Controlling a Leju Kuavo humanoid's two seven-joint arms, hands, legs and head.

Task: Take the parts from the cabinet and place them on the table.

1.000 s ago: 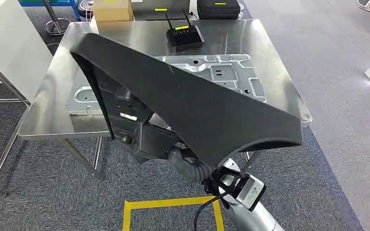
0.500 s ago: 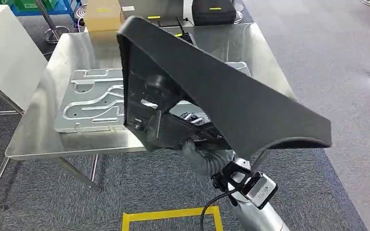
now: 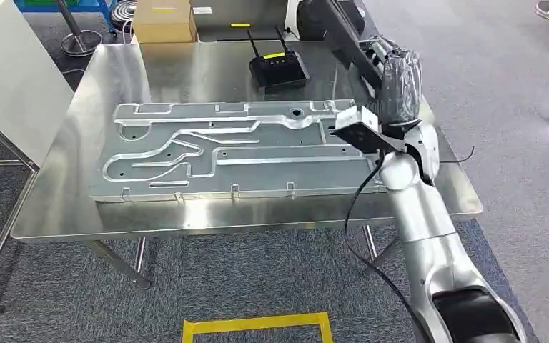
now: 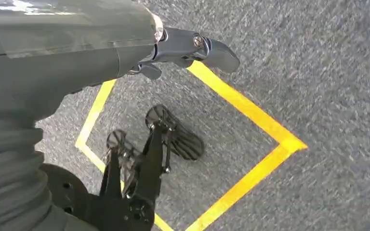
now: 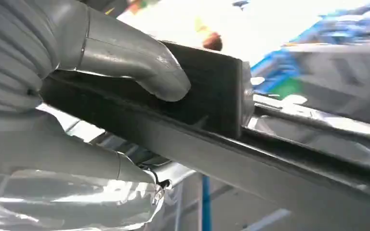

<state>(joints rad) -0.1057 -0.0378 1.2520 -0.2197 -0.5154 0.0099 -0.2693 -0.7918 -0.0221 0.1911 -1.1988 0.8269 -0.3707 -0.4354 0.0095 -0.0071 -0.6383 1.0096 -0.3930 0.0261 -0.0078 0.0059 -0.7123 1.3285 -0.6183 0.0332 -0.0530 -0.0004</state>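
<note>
Right hand (image 3: 399,80) grips the black panel (image 3: 343,32) by its edge, raised over the far right of the counter (image 3: 64,207) beyond the metal plate (image 3: 236,150); panel looks stiff, light, unwieldy; left hand (image 4: 192,48) hangs open.

No legible text, brand or number anywhere; yellow labels on the black router (image 3: 279,68) and cardboard box (image 3: 163,20) too small to read.
</note>
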